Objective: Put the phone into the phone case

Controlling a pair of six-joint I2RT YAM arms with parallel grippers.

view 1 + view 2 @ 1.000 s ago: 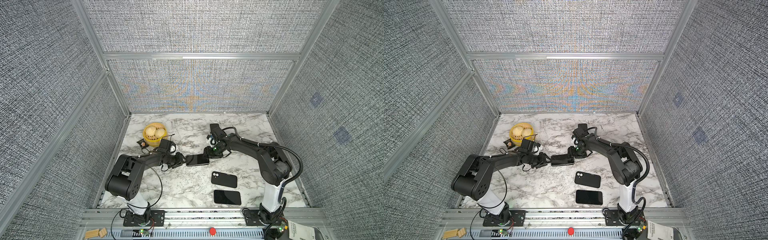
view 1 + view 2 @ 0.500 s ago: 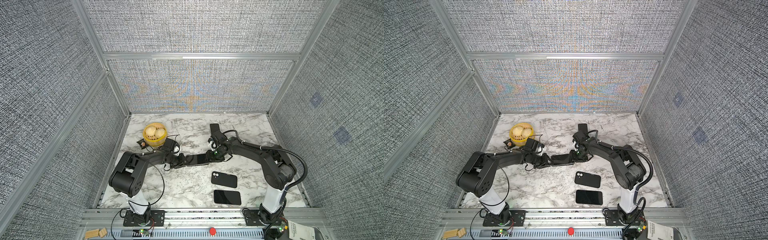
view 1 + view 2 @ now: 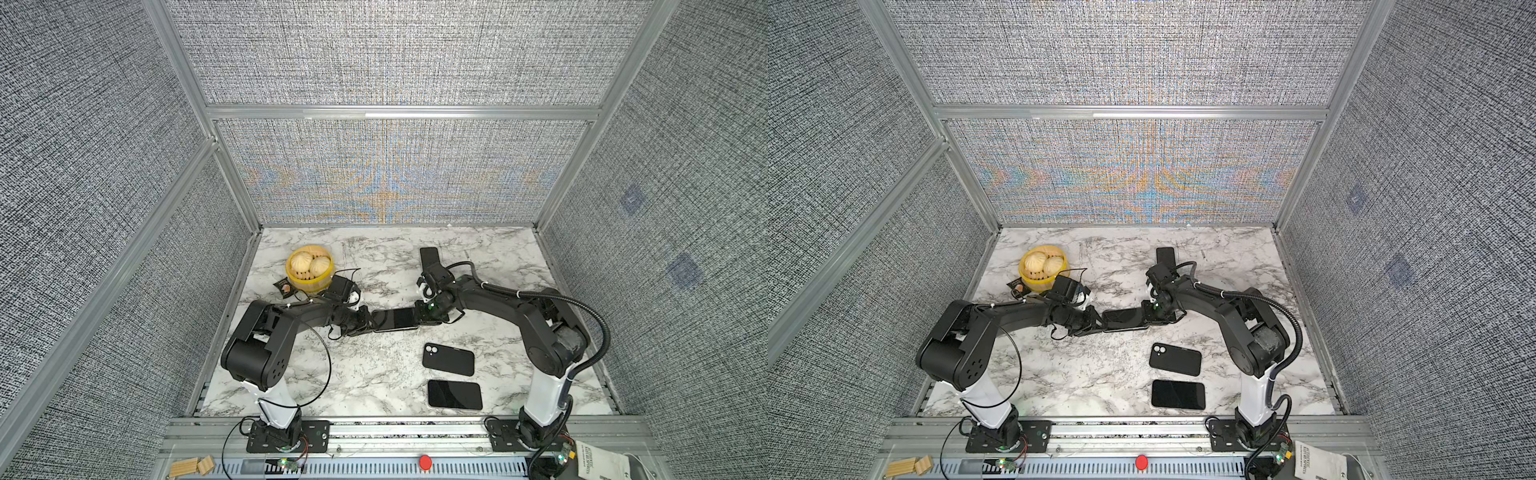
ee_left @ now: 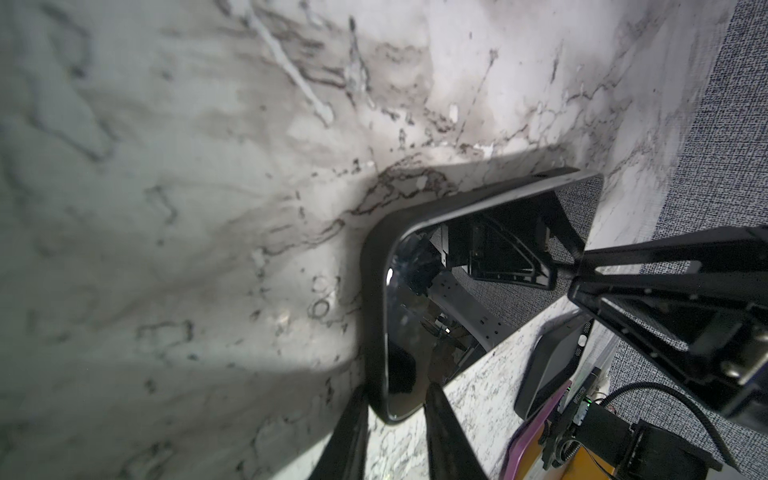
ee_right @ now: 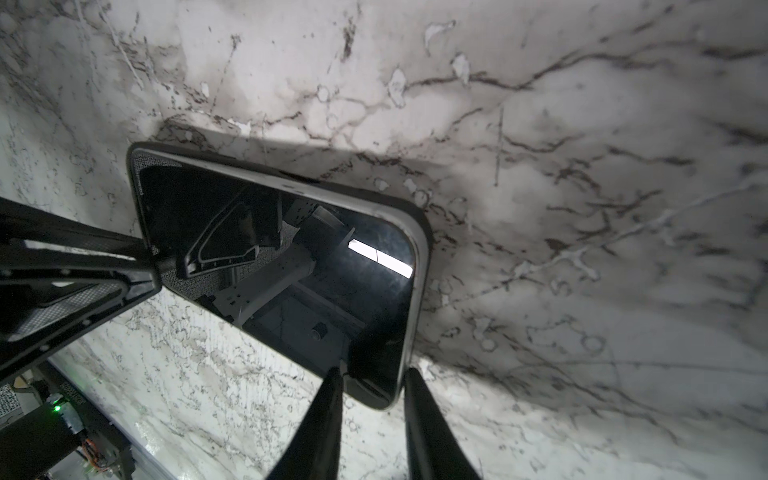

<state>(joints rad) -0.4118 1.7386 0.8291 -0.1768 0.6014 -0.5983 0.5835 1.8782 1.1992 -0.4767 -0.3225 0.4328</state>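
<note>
A black-screened phone [image 3: 397,319] [image 3: 1125,319] lies between my two arms at the middle of the marble table. A black phone case [image 4: 372,291] wraps its rim in the left wrist view; the right wrist view shows the phone [image 5: 291,249] with a silver edge. My left gripper [image 3: 372,322] [image 4: 395,390] is closing on the phone's left end, one finger by each face. My right gripper [image 3: 417,318] [image 5: 372,372] is closing on its right end the same way. In both wrist views the phone looks tilted off the table.
A yellow steamer basket [image 3: 309,268] with buns and a small packet [image 3: 284,287] sit at the back left. A black phone, back up, [image 3: 448,359] and another, screen up, [image 3: 454,394] lie front right. A third dark one [image 3: 429,254] lies behind the right arm.
Both grippers' jaws have narrowed onto the phone's ends. The left arm has reached a little further right toward the phone.
</note>
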